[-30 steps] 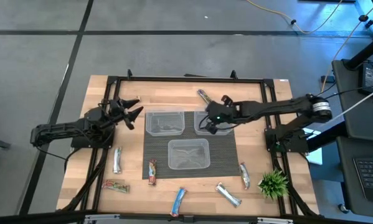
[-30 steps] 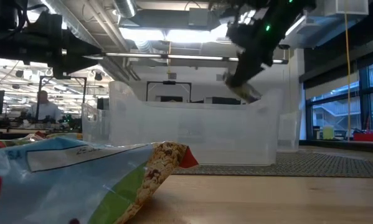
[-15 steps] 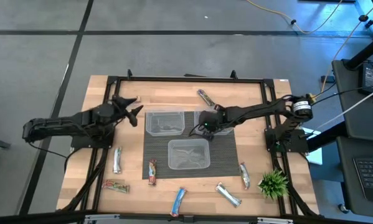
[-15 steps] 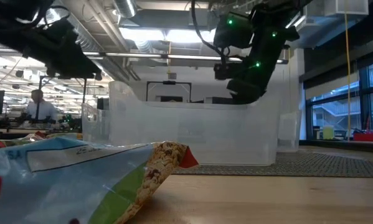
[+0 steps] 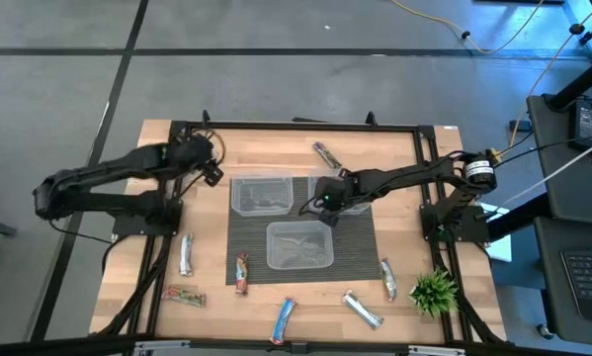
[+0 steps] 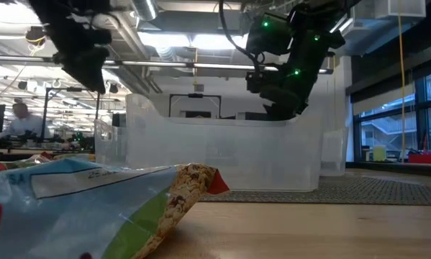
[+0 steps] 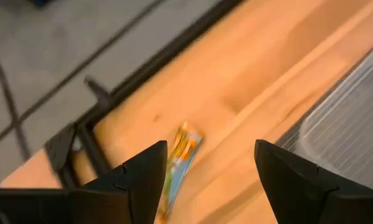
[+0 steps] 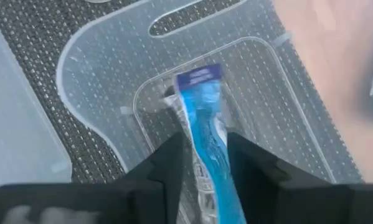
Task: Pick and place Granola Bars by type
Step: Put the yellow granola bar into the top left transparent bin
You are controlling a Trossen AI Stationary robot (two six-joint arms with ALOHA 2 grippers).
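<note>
From above we see the right end effector (image 5: 327, 198) lowered over the clear tub (image 5: 340, 194) at the right of the dark mat (image 5: 300, 229), but what it does is hidden there. Only the right wrist view settles it: the two fingers (image 8: 169, 167) are letting go of a blue bar (image 8: 205, 124), which is now in the tub.

The left end effector (image 5: 207, 163) hovers over the bare wood near the bench's (image 5: 276, 138) far left corner, beside another tub (image 5: 262, 193). Its wrist view shows the fingers (image 7: 142, 174) spread wide with nothing between them, and beyond them a green-and-orange bar (image 7: 179, 158) lying on the wood by the black frame; we cannot find that bar in the view from above.

A third tub (image 5: 299, 244) sits at the mat's near edge. Loose on the bench lie a silver bar (image 5: 325, 155) at the far side, a second silver bar (image 5: 186, 254) at the left, a red-brown bar (image 5: 242, 274), a green-red bar (image 5: 184, 295), a second blue bar (image 5: 283, 320), a third silver bar (image 5: 362, 310) and one more bar (image 5: 388, 280) next to the potted plant (image 5: 434, 292).

The low view is largely blocked by a wrapper (image 6: 93, 205) close to the lens, cut off at the picture's edge; behind it the tubs blur together.
</note>
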